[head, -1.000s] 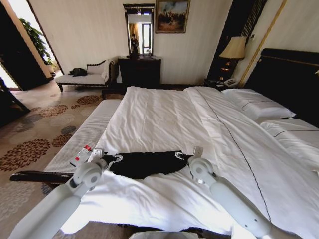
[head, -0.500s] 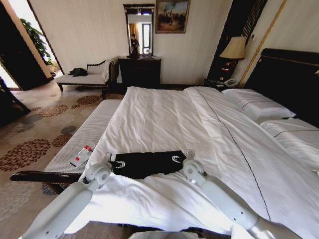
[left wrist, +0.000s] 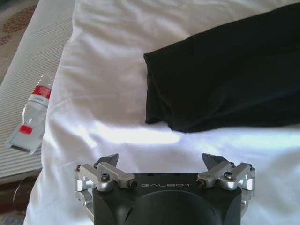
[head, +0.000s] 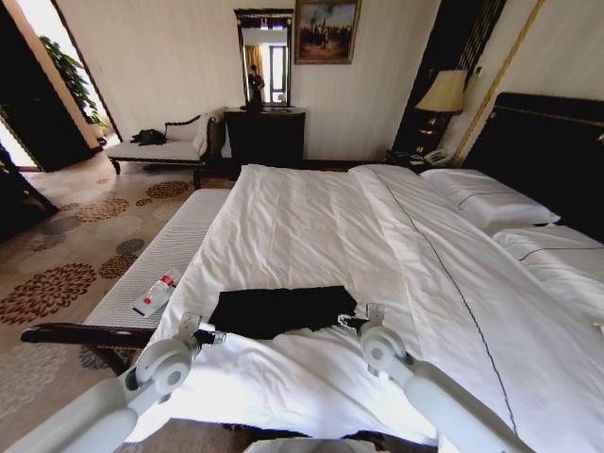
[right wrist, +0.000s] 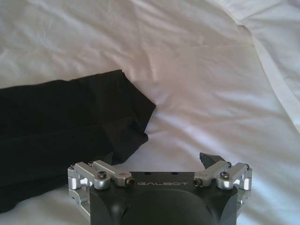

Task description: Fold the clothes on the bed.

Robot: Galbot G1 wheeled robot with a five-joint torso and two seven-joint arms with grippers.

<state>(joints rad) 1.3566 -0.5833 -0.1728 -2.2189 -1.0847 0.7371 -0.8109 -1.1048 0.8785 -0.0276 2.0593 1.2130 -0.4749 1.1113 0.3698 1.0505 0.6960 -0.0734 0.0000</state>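
Two tools are sitting at the near edge of the bed [head: 311,217], one at each end of the black T-shirt [head: 281,310].

T-shirt: lying on the white duvet [head: 283,377] as a folded, flattened band, at about 6 o'clock in the head view, close to the bed's near edge. Its long axis is running 9 o'clock to 3 o'clock across that view, along the bed's length, with its short ends pointing toward the two arms. Lettering is not showing; the visible side is plain black. In the left wrist view the nearer end [left wrist: 225,75] is showing layered folded edges; in the right wrist view the other end [right wrist: 65,126] is showing a folded corner.

Left tool [head: 206,332]: resting just off the shirt's 9 o'clock end, apart from the cloth. Its wrist view is showing the fingers [left wrist: 161,161] spread wide, nothing between them, bare duvet in front.

Right tool [head: 363,317]: sitting just beside the shirt's 3 o'clock end. Its wrist view is showing the fingers [right wrist: 157,161] likewise spread wide and empty; the black corner is lying just ahead of one finger, contact not discernible.

Off the bed at 9 o'clock, a clear bottle with red cap and label [head: 155,294] is lying on the cushioned bench [head: 160,255] beside the mattress.
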